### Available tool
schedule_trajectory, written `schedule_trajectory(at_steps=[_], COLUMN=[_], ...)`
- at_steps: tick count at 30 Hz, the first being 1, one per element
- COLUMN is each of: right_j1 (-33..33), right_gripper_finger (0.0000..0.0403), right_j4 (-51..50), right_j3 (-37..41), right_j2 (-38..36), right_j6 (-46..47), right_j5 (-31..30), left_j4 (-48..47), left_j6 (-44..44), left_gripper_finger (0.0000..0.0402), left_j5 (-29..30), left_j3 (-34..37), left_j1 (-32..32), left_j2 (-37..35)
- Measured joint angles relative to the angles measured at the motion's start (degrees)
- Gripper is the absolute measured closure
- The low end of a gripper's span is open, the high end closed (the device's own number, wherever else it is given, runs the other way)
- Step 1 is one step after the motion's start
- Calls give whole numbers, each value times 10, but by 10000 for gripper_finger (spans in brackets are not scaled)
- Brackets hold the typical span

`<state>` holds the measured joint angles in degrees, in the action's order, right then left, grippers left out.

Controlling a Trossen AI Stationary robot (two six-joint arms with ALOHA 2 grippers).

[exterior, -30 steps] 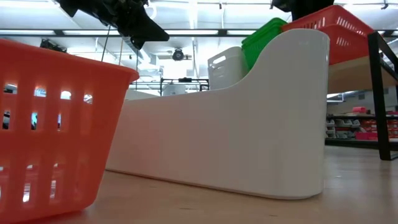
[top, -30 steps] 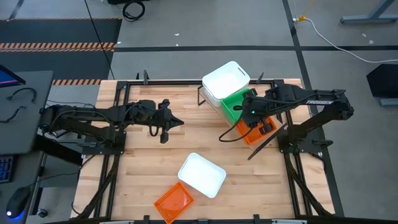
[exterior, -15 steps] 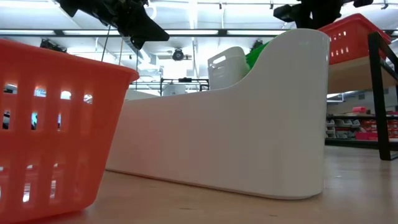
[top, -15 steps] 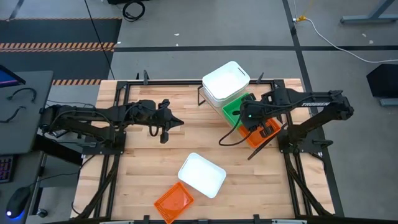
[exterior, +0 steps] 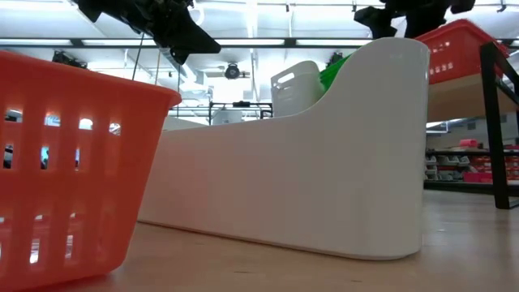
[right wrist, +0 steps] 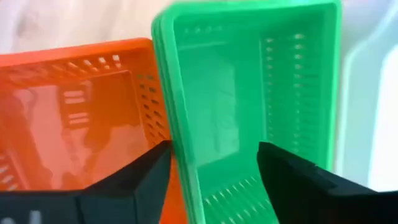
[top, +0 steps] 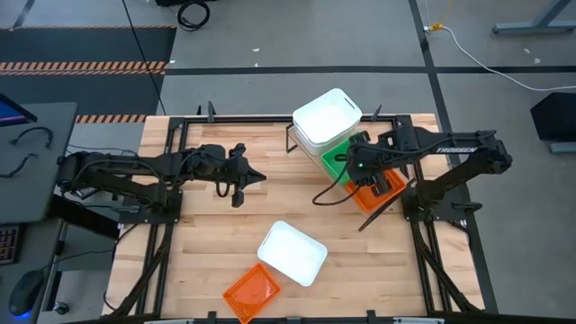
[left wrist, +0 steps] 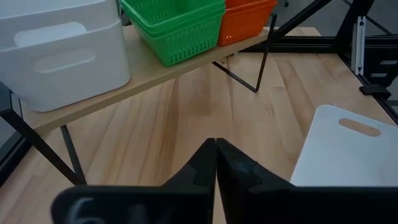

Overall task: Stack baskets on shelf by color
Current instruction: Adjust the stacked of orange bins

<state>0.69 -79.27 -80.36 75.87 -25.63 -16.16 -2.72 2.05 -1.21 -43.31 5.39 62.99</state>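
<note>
On the pale plywood shelf (left wrist: 155,71) with its thin black frame sit plain white baskets (top: 326,119), slotted green baskets (left wrist: 177,22) and mesh orange baskets (top: 373,191) (the green ones finely perforated), while a white basket (top: 292,252) and an orange basket (top: 251,292) lie on the light wooden tabletop (top: 198,234).

Grey floor (top: 297,85), perhaps distant shelving (exterior: 466,166).

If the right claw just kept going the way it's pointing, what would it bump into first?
Most likely the green baskets on the shelf. The open right gripper points down at them, one finger by their rim beside the orange basket. Depth is unclear.
</note>
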Motion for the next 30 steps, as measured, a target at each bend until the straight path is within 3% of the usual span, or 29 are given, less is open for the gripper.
schedule_trajectory(at_steps=[4,16,21,30], right_j1=[-6,21,37,96], right_gripper_finger=[144,163,166,167], right_j4=[7,8,-9,-54], right_j3=[0,-51,-48,-35], right_j2=[0,-1,0,0], right_j6=[-2,-7,43,144], right_j5=[-43,-48,-4,-2], left_j4=[0,0,0,0], left_j6=[0,1,2,2], left_gripper_finger=[383,384,378,387], left_j5=[0,0,0,0], left_j3=[0,0,0,0], left_j1=[0,5,9,9], left_j2=[0,0,0,0])
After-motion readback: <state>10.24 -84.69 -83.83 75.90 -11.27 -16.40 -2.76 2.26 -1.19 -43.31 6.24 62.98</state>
